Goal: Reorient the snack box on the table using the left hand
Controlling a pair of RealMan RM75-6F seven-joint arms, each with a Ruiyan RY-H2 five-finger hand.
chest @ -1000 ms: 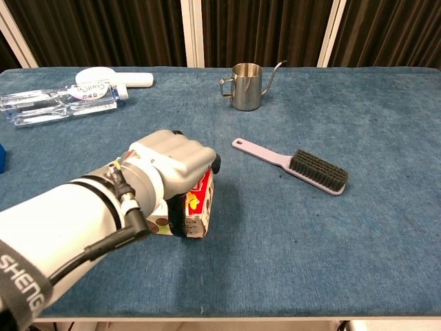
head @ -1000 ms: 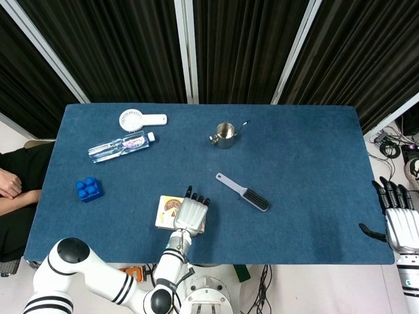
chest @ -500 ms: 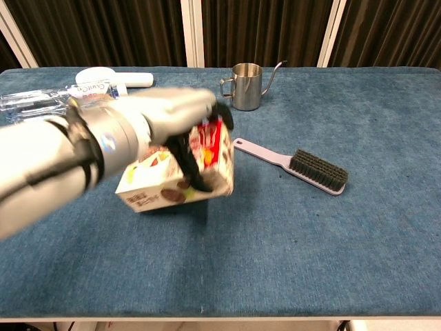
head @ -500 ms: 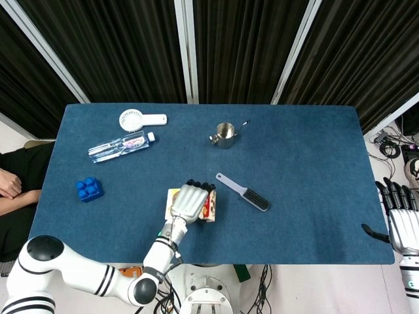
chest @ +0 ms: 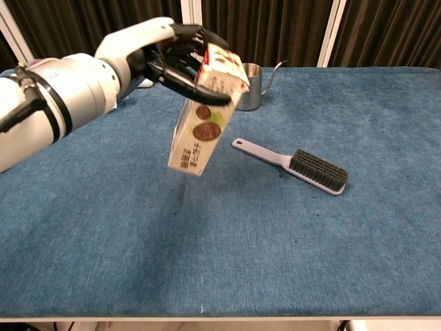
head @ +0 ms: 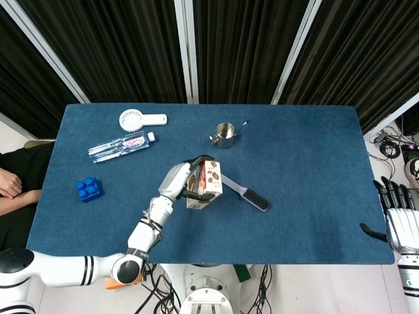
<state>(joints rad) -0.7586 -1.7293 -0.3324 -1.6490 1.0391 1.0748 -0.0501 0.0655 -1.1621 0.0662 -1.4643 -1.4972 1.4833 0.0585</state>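
The snack box (chest: 204, 117) is a cream carton printed with cookies and a red top end. My left hand (chest: 162, 52) grips its upper end and holds it in the air above the blue table (chest: 124, 227), the box hanging tilted with its lower end toward the front. From the head view, the snack box (head: 204, 184) and left hand (head: 182, 180) sit over the table's middle, just left of the brush. My right hand (head: 399, 219) hangs beyond the table's right edge, fingers apart, holding nothing.
A lilac brush (chest: 298, 165) lies right of the box. A steel pitcher (chest: 246, 86) stands behind it. A water bottle (head: 119, 146), a white handheld fan (head: 139, 120) and a blue block (head: 88, 189) occupy the left side. A person's arm (head: 12, 186) shows at the left edge.
The left hand lifted the snack box off the table and raised it, carrying it farther from the front edge and tipping it from flat toward upright. The right hand stayed put.
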